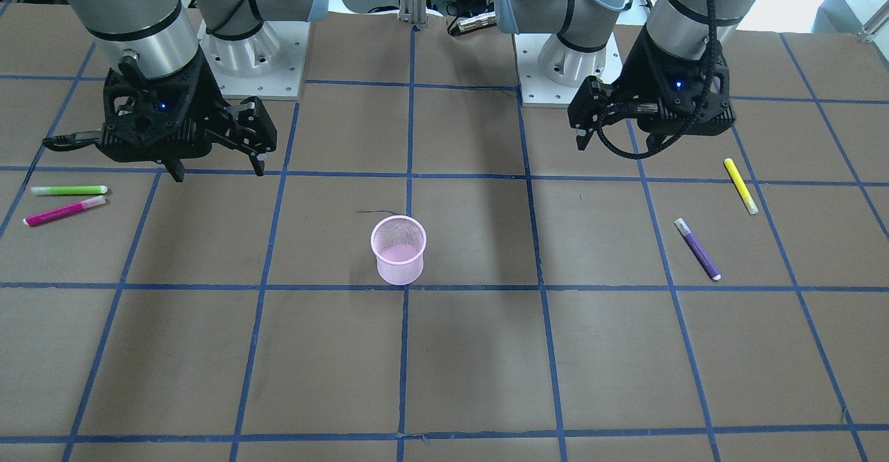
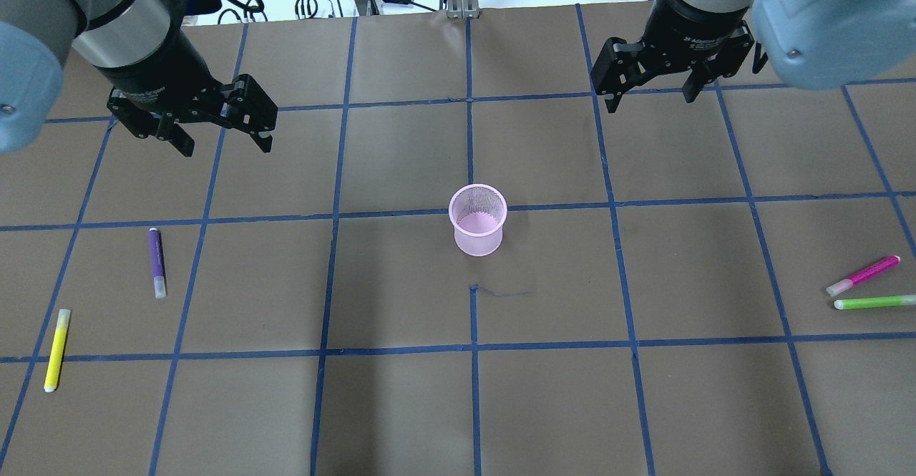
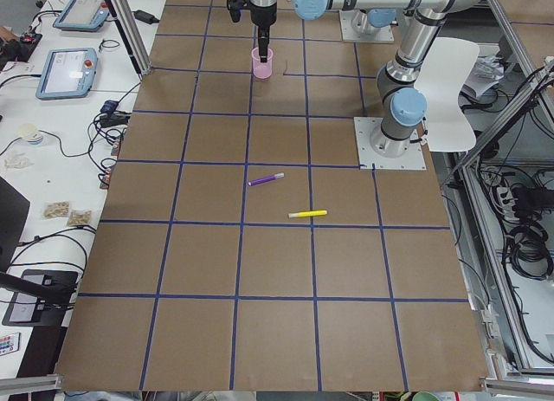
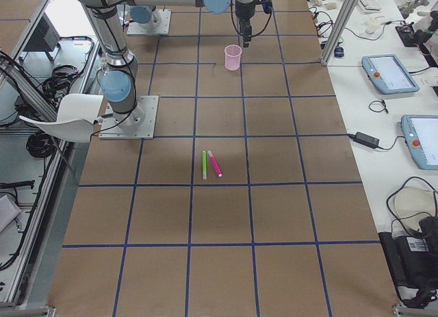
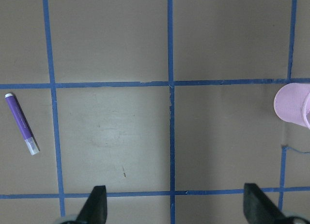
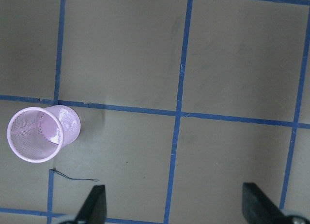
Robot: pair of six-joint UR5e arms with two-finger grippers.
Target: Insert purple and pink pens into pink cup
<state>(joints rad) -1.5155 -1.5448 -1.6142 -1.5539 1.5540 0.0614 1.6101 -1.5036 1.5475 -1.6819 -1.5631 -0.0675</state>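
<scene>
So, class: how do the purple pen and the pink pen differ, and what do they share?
The purple pen lies on the robot's left side, the pink pen on its right. The purple pen lies alone, well apart from the yellow pen; the pink pen lies close beside the green pen. Both lie flat, outside the pink cup.

Matt brown paper over tabletop (image 1: 486,365), w/ thin blue tape lines (image 1: 410,135). Fine-mesh pink cup (image 1: 398,250), matt. Overhead: purple pen (image 2: 157,261) at cup's 9 o'clock, pink pen (image 2: 863,275) at 3, smooth plastic. Matt black plastic: left hand (image 2: 225,145), right hand (image 2: 651,102).
</scene>
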